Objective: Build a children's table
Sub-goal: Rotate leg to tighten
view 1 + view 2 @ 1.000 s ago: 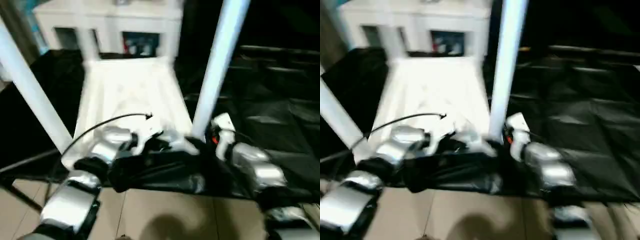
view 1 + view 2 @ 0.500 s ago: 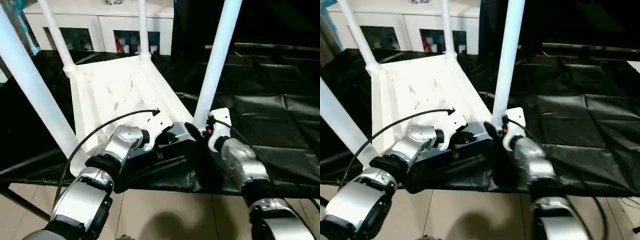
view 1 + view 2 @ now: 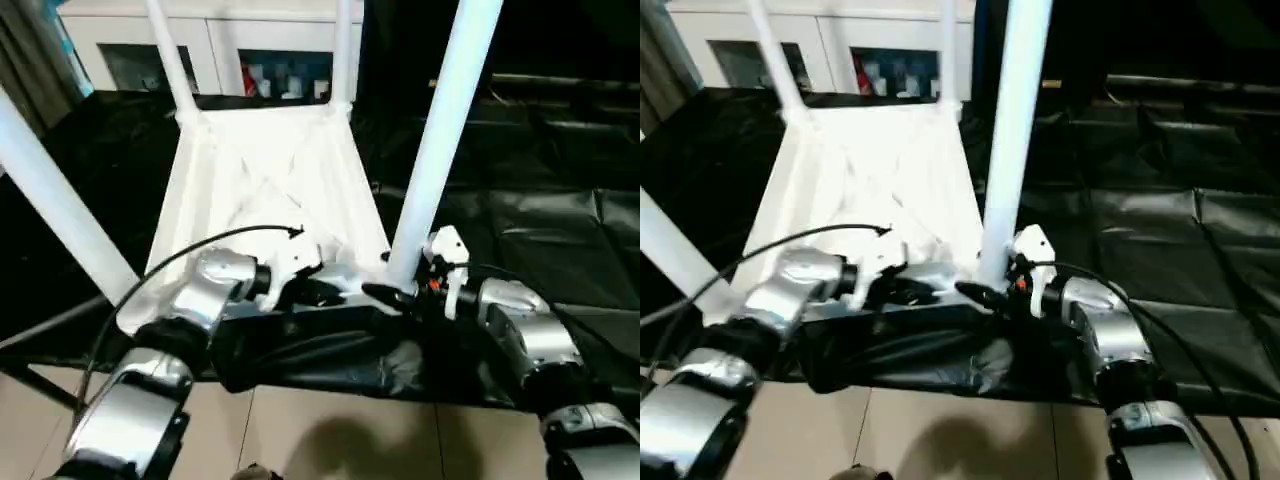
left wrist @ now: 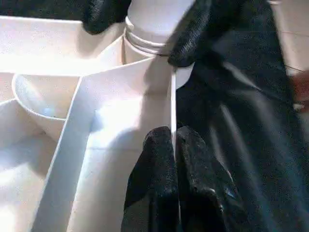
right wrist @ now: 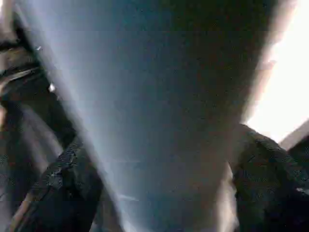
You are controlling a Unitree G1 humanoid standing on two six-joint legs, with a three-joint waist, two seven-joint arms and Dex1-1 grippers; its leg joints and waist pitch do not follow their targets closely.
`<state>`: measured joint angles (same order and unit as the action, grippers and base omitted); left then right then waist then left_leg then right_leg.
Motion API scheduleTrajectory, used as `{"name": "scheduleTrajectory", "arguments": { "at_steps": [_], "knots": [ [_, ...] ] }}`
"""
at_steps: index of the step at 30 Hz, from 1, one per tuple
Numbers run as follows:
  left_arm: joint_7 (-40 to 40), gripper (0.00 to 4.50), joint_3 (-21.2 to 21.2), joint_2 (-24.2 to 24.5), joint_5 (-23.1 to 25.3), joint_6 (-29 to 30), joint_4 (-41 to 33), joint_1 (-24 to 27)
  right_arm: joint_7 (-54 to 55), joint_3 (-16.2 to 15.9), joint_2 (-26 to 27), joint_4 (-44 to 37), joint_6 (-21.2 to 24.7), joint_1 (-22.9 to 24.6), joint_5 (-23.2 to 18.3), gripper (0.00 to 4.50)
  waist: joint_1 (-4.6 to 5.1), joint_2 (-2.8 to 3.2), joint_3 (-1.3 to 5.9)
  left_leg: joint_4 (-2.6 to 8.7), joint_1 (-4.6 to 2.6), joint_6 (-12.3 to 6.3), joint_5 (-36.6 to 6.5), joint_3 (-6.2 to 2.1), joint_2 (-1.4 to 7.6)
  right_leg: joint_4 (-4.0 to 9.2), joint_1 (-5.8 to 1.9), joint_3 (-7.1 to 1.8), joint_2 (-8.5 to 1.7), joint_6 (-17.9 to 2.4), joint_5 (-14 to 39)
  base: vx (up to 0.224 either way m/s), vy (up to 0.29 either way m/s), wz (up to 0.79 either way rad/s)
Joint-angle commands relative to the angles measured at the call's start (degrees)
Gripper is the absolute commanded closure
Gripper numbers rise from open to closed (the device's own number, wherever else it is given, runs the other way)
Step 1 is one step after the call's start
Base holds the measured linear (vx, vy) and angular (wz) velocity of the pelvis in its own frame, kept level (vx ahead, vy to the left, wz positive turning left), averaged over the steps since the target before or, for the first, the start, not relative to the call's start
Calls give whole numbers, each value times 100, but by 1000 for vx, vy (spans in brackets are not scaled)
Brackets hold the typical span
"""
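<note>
Black sheeting covers the work table (image 3: pixel 560 220), with a white cabinet (image 3: pixel 250 50) behind its far edge. On the sheeting, the children's table (image 3: pixel 265 180) lies upside down, ribbed underside up, reaching from the work table's near edge toward the far one.

All four legs appear to stand in their corner sockets: two thin ones at the far corners, the near left leg (image 3: pixel 55 205) and the near right leg (image 3: pixel 440 140) rising large toward the camera. So the build looks nearly done. What seems left is seating this last near right leg firmly, then turning the whole thing upright; whether the leg is fully home in its socket cannot be told.

The left gripper (image 4: pixel 173 145) is pinched tight on the thin near wall of the top, one finger on each side of it, just beside the near right socket, holding the top steady. The right gripper (image 5: pixel 154 193) sits at the foot of the near right leg, just above that socket. Its fingers (image 5: pixel 63 183) stand wide, one on each side of the tube, wrapped around it. Whether they press on it or merely flank it cannot be told.
</note>
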<state>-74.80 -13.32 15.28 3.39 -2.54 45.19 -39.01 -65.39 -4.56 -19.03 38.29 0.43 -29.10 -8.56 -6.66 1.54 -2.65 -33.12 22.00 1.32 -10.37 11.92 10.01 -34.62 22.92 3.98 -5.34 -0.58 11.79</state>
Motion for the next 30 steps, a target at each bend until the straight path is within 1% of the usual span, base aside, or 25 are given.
{"name": "scheduleTrajectory", "arguments": {
  "at_steps": [1, 3, 4, 5, 6, 7, 8, 9, 11, 12, 13, 14, 16, 18, 19, 20, 21, 22, 23, 24, 26, 27, 28, 29, 30],
  "knots": [
    [-533, 450, -247, -94, -173, 37, -174, 117, -109, -146, -31, -4, 70, 55, 74, 69, 0, -77, 400, 263, -103, -887, -377, -159, 400, 230, -292, -242, -413, -1740, -479, 0, 0, 0],
    [-562, 450, -227, -25, -177, 92, -243, 162, -284, -231, -60, -9, 90, 62, 91, 94, 20, -121, 350, 299, -95, -736, -727, -158, 408, 292, -273, -247, -413, -1683, 128, 0, 0, 0],
    [-562, 450, -227, -25, -177, 92, -243, 162, -284, -231, -60, -9, 90, 62, 91, 101, 18, -90, 334, 323, -110, -605, -918, -167, 419, 323, -264, -255, -425, -1634, 477, 0, 0, 0],
    [-577, 450, -224, 6, -182, 119, -287, 190, -372, -255, -61, -19, 107, 70, 68, 101, 27, -89, 327, 331, -114, -549, -1011, -166, 418, 336, -257, -259, -419, -1607, 614, 0, 0, 0],
    [-579, 450, -222, 14, -184, 125, -298, 197, -390, -259, -59, -23, 113, 73, 60, 104, 27, -114, 312, 345, -118, -452, -1163, -171, 417, 365, -257, -270, -434, -1538, 889, 0, 0, 0],
    [-571, 450, -218, 27, -189, 140, -329, 217, -437, -264, -52, -38, 141, 80, 33, 126, 25, -122, 316, 349, -127, -416, -1175, -170, 418, 374, -254, -275, -437, -1496, 967, 0, 0, 0],
    [-571, 450, -216, 46, -208, 189, -400, 250, -498, -278, -53, -63, 178, 85, 0, 126, 27, -128, 315, 356, -137, -362, -1169, -168, 424, 374, -245, -285, -431, -1470, 1003, 0, 0, 0],
    [-549, 450, -208, 55, -218, 206, -440, 275, -538, -287, -51, -91, 215, 96, -29, 136, 24, -139, 327, 351, -131, -361, -1079, -169, 428, 352, -256, -287, -433, -1478, 872, 0, 0, 0],
    [-482, 450, -186, 55, -234, 234, -483, 303, -577, -295, -49, -123, 250, 112, -54, 153, 29, -153, 329, 346, -118, -401, -982, -169, 425, 335, -257, -284, -424, -1482, 727, 0, 0, 0],
    [-322, 450, -149, 10, -209, 207, -434, 282, -526, -277, -28, -134, 266, 131, -64, 162, 26, -183, 349, 316, -116, -493, -771, -157, 409, 296, -259, -281, -414, -1519, 420, 0, 0, 0],
    [-9, 450, -107, -64, -123, 172, -307, 219, -322, -231, 37, -98, 267, 143, -42, 162, 19, -167, 348, 306, -105, -545, -682, -154, 402, 287, -257, -280, -420, -1539, 299, 0, 0, 0],
    [265, 450, -74, -126, -48, 184, -192, 156, -25, -183, 111, -14, 248, 132, 22, 174, 20, -193, 348, 307, -107, -554, -687, -151, 400, 291, -256, -277, -419, -1544, 303, 0, 0, 0],
    [607, 450, -23, -207, 26, 192, -58, 77, 414, -114, 212, 147, 231, 91, 113, 179, 30, -180, 320, 323, -127, -469, -881, -153, 393, 346, -223, -285, -427, -1494, 645, 0, 0, 0],
    [1095, 450, 74, -345, 83, 219, 128, -49, 1124, 12, 372, 433, 238, 4, 216, 186, 42, -203, 310, 343, -128, -299, -1106, -173, 387, 392, -240, -287, -454, -1370, 1152, 0, 0, 0],
    [1678, 450, 163, -534, 147, 267, 331, -213, 1890, 181, 589, 715, 277, -74, 250, 188, 77, -173, 296, 372, -139, -175, -1247, -189, 391, 416, -206, -299, -453, -1314, 1422, 0, 0, 0],
    [1864, 450, 189, -594, 167, 291, 387, -264, 2129, 237, 659, 801, 294, -99, 258, 188, 97, -174, 290, 387, -179, -47, -1412, -192, 380, 461, -189, -305, -454, -1247, 1669, 0, 0, 0],
    [2372, 450, 246, -799, 215, 370, 541, -404, 2819, 393, 917, 955, 396, -146, 243, 189, 120, -172, 292, 401, -154, 17, -1426, -214, 376, 464, -226, -299, -462, -1199, 1729, 0, 0, 0],
    [2474, 450, 257, -840, 225, 386, 567, -428, 2925, 414, 958, 968, 409, -150, 244, 189, 140, -179, 285, 409, -144, 31, -1424, -206, 374, 469, -218, -304, -443, -1162, 1711, 0, 0, 0],
    [2787, 450, 290, -984, 242, 426, 658, -507, 3277, 484, 1105, 998, 461, -170, 236, 189, 134, -91, 284, 408, -198, 71, -1571, -218, 370, 495, -180, -308, -455, -1133, 1828, 0, 0, 0],
    [3081, 450, 316, -1151, 245, 440, 771, -594, 3702, 589, 1300, 1042, 537, -206, 201, 189, 161, -80, 279, 412, -209, 103, -1655, -210, 366, 519, -167, -318, -440, -1118, 1826, 0, 0, 0],
    [3318, 450, 307, -1296, 272, 413, 865, -654, 4071, 608, 1487, 1075, 541, -247, 237, 189, 162, -135, 292, 417, -176, 63, -1623, -216, 353, 512, -205, -308, -430, -1078, 1741, 0, 0, 0],
    [3333, 450, 274, -1387, 277, 396, 882, -666, 4158, 581, 1633, 1058, 556, -274, 238, 189, 158, -70, 293, 415, -182, 56, -1612, -216, 352, 511, -190, -316, -434, -1078, 1698, 0, 0, 0],
    [3340, 450, 259, -1434, 278, 375, 917, -682, 4201, 574, 1712, 1072, 553, -299, 235, 189, 182, -58, 292, 418, -193, 56, -1679, -208, 346, 529, -184, -311, -412, -1067, 1655, 0, 0, 0],
    [3309, 450, 243, -1497, 264, 338, 944, -698, 4128, 516, 1805, 1024, 466, -308, 243, 189, 176, -76, 305, 417, -169, 11, -1628, -215, 341, 511, -217, -310, -426, -1070, 1574, 0, 0, 0],
    [3256, 450, 229, -1516, 260, 312, 953, -708, 4010, 475, 1841, 979, 382, -304, 236, 154, 175, -76, 305, 412, -167, -16, -1607, -211, 341, 512, -214, -311, -427, -1067, 1544, 0, 0, 0]
  ]
}}
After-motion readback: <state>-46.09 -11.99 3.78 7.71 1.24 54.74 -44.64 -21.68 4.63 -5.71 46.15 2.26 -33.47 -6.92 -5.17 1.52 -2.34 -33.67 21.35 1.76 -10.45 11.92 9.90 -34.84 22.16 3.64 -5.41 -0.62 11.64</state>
